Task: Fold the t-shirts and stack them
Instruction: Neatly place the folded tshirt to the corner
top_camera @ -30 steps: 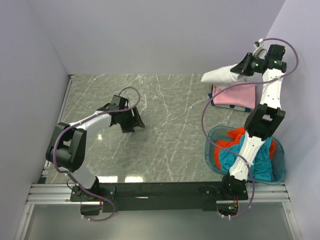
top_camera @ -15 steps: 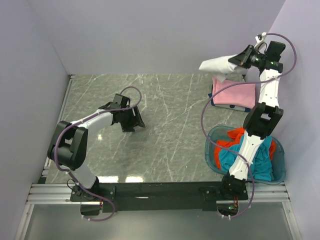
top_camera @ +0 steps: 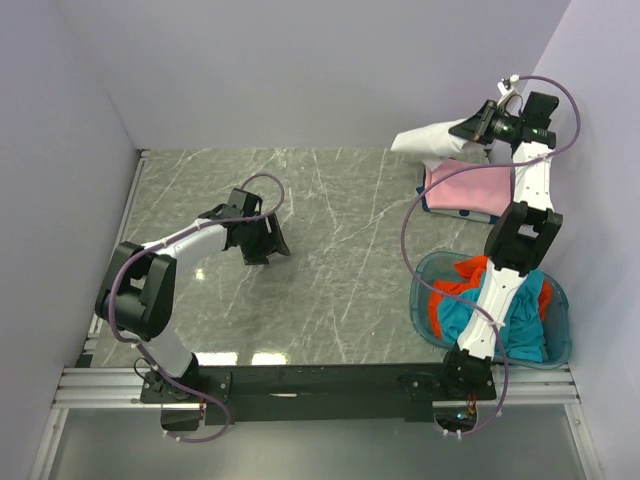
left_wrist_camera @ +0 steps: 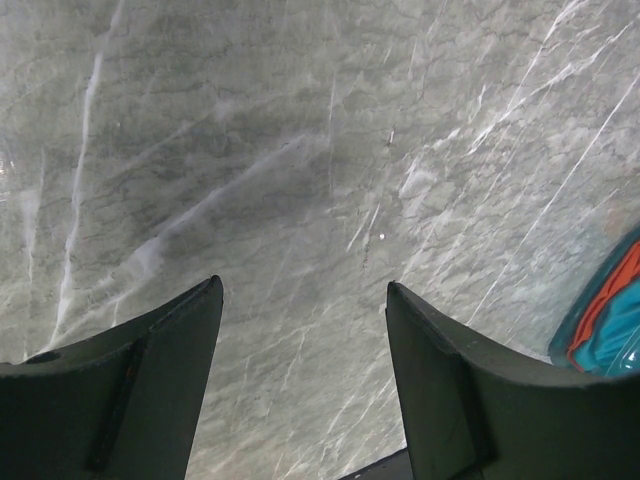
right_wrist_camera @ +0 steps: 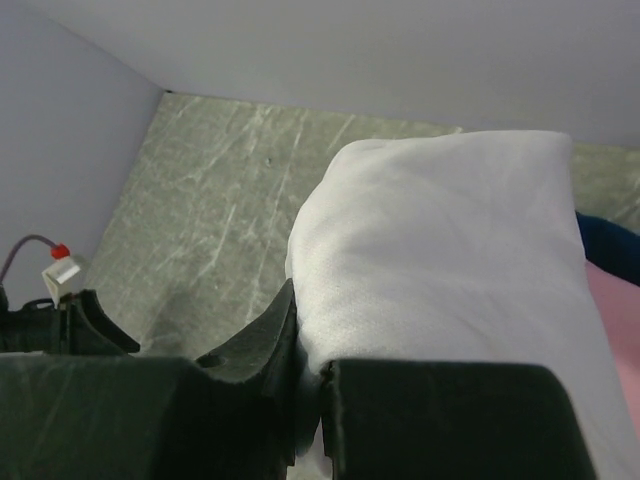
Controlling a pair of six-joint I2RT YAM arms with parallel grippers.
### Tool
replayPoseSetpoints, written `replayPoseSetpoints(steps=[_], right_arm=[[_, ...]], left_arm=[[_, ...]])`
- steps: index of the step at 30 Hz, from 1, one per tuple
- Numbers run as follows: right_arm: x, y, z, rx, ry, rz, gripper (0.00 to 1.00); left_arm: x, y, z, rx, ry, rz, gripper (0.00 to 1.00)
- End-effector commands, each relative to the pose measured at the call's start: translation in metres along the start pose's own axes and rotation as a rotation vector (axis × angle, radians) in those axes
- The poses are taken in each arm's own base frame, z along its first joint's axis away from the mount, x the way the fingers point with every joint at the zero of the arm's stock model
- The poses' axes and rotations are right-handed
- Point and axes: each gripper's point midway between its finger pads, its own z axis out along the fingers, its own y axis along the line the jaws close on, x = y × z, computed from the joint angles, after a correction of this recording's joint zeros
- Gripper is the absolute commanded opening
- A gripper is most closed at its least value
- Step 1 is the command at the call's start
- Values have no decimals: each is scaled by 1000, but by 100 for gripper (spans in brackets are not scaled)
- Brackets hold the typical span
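My right gripper (top_camera: 472, 128) is shut on the folded white t-shirt (top_camera: 430, 140) and holds it in the air above the far right of the table; the cloth fills the right wrist view (right_wrist_camera: 450, 260). Under it lies the folded pink t-shirt (top_camera: 468, 188) on a dark blue one whose edge shows (right_wrist_camera: 610, 240). The teal t-shirt (top_camera: 520, 325) and the orange-red t-shirt (top_camera: 462, 280) lie crumpled in the blue basket (top_camera: 422, 300). My left gripper (top_camera: 262, 250) is open and empty, low over the marble table (left_wrist_camera: 300, 200).
The basket stands at the near right, beside the right arm's base; its edge shows in the left wrist view (left_wrist_camera: 600, 310). Pale lavender walls close in the back and both sides.
My right gripper has moved the white t-shirt a little farther back above the pink one. The left arm has not moved.
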Motion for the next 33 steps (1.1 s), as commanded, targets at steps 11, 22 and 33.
replayPoseSetpoints(steps=[11, 22, 33], right_arm=[[40, -40, -63, 224, 123, -68, 0], [46, -67, -88, 440, 168, -72, 0], [51, -79, -116, 626, 212, -67, 0]], left_arm=[[-2, -11, -7, 20, -23, 31, 72], [-1, -16, -1, 28, -2, 65, 72], [1, -22, 5, 36, 22, 86, 72]])
